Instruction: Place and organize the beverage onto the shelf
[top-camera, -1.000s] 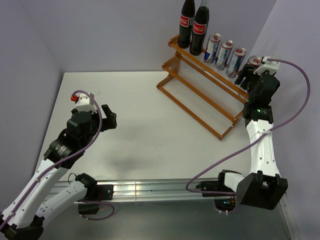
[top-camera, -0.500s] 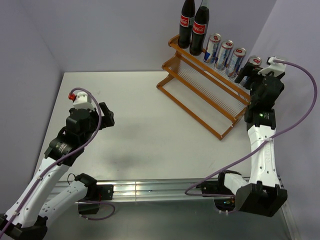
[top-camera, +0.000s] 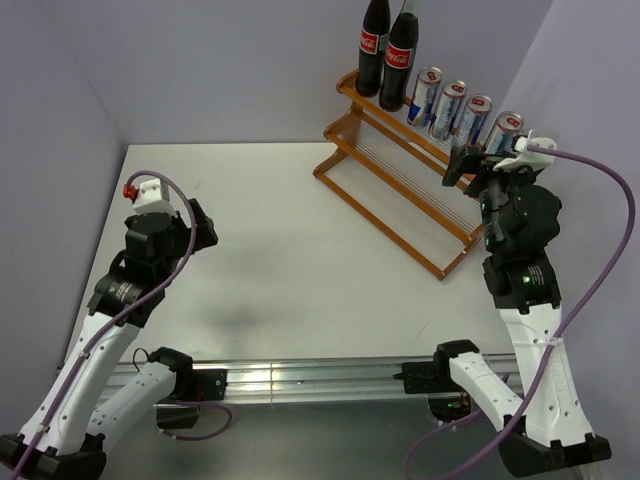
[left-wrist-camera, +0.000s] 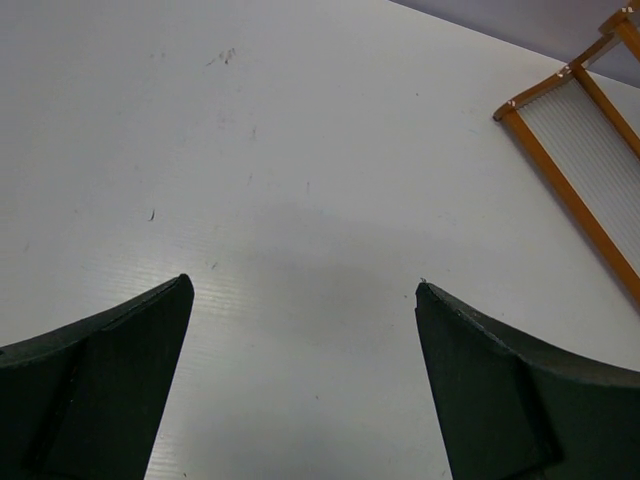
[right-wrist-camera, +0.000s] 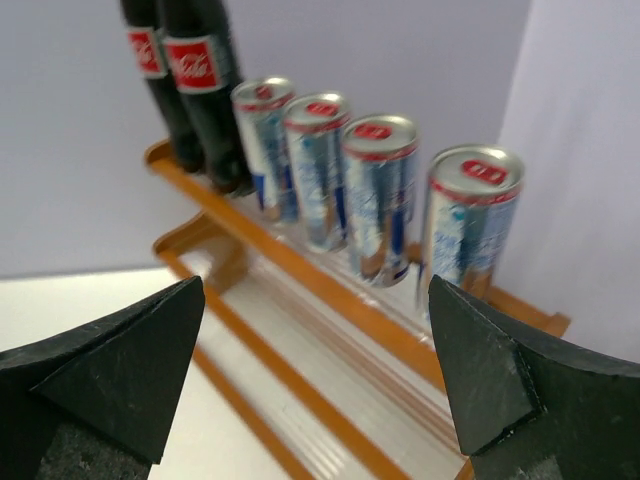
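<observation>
Two dark cola bottles (top-camera: 388, 48) (right-wrist-camera: 200, 80) and several slim silver-blue cans (top-camera: 455, 108) (right-wrist-camera: 380, 195) stand in a row on the upper tier of the orange-brown shelf (top-camera: 395, 190) (right-wrist-camera: 300, 280) at the back right. The rightmost can (top-camera: 503, 132) (right-wrist-camera: 468, 230) stands at the shelf's right end. My right gripper (top-camera: 472, 165) (right-wrist-camera: 315, 290) is open and empty, just in front of the cans, above the shelf's right end. My left gripper (top-camera: 203, 228) (left-wrist-camera: 303, 290) is open and empty over the bare table at the left.
The white table (top-camera: 280, 260) is bounded by purple-grey walls at the back, left and right. The shelf's lower tier (right-wrist-camera: 330, 370) holds nothing. A corner of the shelf shows in the left wrist view (left-wrist-camera: 580, 160). A metal rail (top-camera: 300, 375) runs along the near edge.
My right gripper has drawn back from the rightmost can, leaving it standing on the shelf, and moved left and nearer. My left arm has moved a little to the left.
</observation>
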